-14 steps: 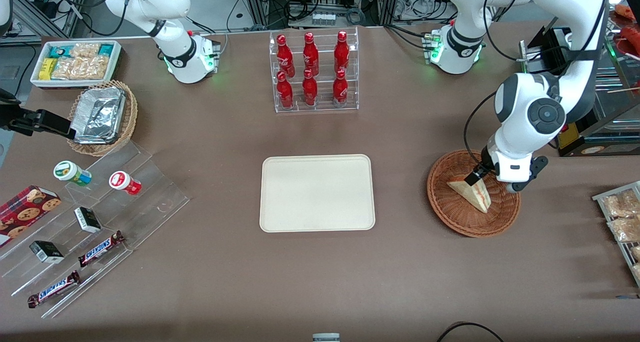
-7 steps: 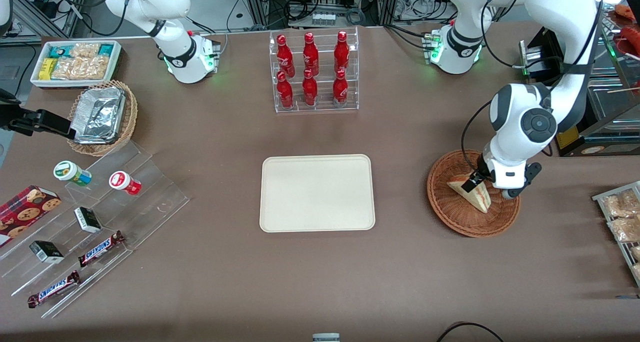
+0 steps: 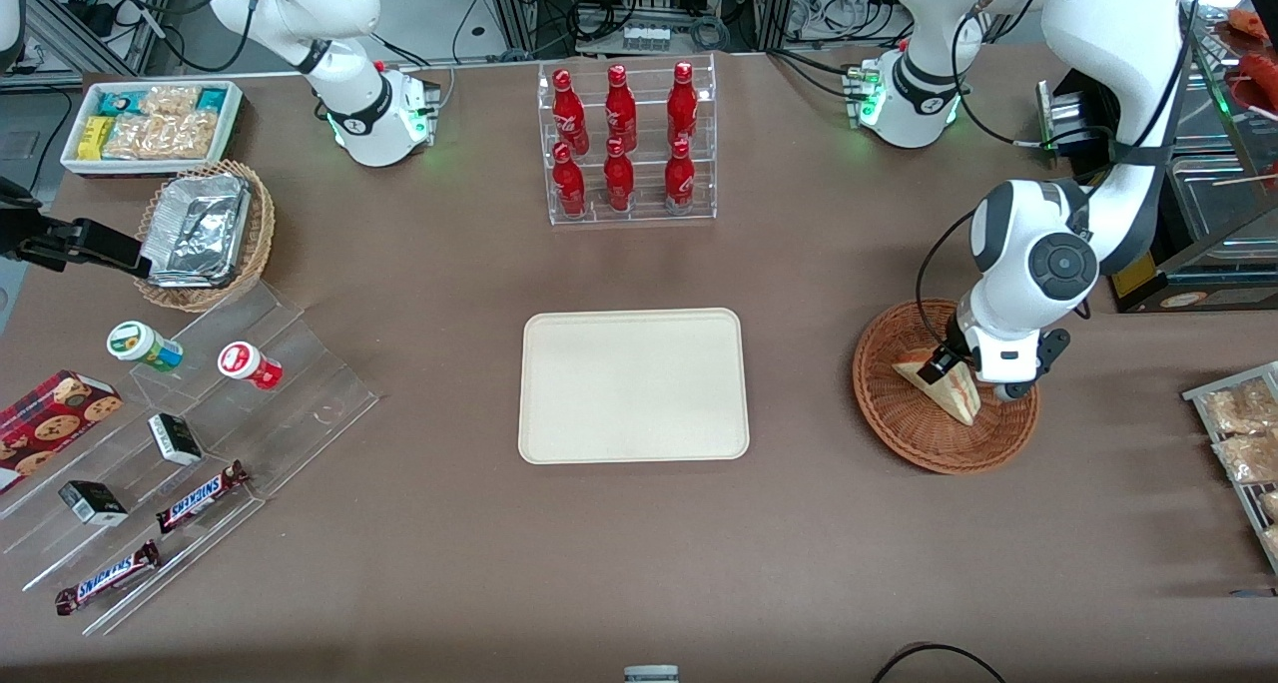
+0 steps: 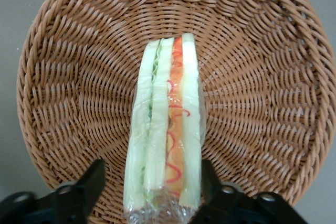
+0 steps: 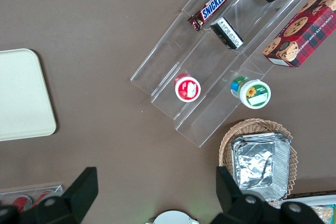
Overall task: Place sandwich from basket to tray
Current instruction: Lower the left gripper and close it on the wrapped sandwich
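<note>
The sandwich [image 3: 947, 389] is a wrapped cream wedge lying in the reddish-brown wicker basket [image 3: 914, 433] toward the working arm's end of the table. In the left wrist view the sandwich [image 4: 165, 129] shows its green and red-pink layers on the basket's weave [image 4: 262, 87]. My left gripper [image 3: 947, 365] is low in the basket, open, with one black finger [image 4: 90, 182] on each side of the wedge's wide end; the gripper [image 4: 152, 187] straddles it. The cream tray [image 3: 633, 384] lies empty at the table's middle, and its corner shows in the right wrist view [image 5: 21, 95].
A clear rack of red bottles [image 3: 624, 144] stands farther from the camera than the tray. A tan basket of foil packs [image 3: 205, 229], a white snack bin [image 3: 150, 124] and clear steps with snacks [image 3: 190, 433] lie toward the parked arm's end. A rack of packets [image 3: 1238, 433] sits beside the basket.
The left arm has come down, bringing its open fingers lower around the sandwich. The sandwich has not moved.
</note>
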`<state>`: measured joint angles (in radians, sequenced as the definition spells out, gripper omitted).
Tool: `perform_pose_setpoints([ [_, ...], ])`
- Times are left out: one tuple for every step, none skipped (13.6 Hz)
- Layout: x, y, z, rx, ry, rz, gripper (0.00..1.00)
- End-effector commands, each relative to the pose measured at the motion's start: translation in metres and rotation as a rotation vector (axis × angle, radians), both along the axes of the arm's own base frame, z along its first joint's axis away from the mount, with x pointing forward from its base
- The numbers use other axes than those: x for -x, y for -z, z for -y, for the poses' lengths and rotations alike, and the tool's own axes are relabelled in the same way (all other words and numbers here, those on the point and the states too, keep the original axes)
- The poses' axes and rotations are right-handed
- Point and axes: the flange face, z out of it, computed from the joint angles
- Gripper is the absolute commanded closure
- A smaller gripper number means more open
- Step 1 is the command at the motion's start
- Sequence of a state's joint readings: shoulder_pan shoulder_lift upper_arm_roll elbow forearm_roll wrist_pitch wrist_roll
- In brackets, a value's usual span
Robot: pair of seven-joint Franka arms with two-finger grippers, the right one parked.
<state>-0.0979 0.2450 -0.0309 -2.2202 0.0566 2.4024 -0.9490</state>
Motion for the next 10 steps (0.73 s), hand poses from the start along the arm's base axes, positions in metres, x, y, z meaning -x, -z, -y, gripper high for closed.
perform_pose_setpoints([
  [-0.001, 0.003, 0.000, 0.000, -0.024, 0.013, 0.98],
  [-0.001, 0.002, 0.000, -0.001, -0.022, 0.015, 1.00],
  [-0.002, 0.000, 0.000, -0.001, -0.019, 0.016, 1.00],
  [-0.004, -0.007, 0.001, 0.000, -0.015, 0.022, 1.00],
  [-0.005, -0.018, 0.001, -0.002, -0.007, 0.025, 1.00],
  [-0.006, -0.032, 0.002, -0.016, 0.018, 0.013, 1.00],
  [-0.009, -0.049, 0.003, -0.050, 0.054, -0.007, 1.00],
  [-0.011, -0.070, 0.014, -0.076, 0.086, -0.037, 1.00],
  [-0.015, -0.090, 0.030, -0.086, 0.114, -0.059, 1.00],
  [-0.020, -0.111, 0.050, -0.092, 0.145, -0.063, 1.00],
])
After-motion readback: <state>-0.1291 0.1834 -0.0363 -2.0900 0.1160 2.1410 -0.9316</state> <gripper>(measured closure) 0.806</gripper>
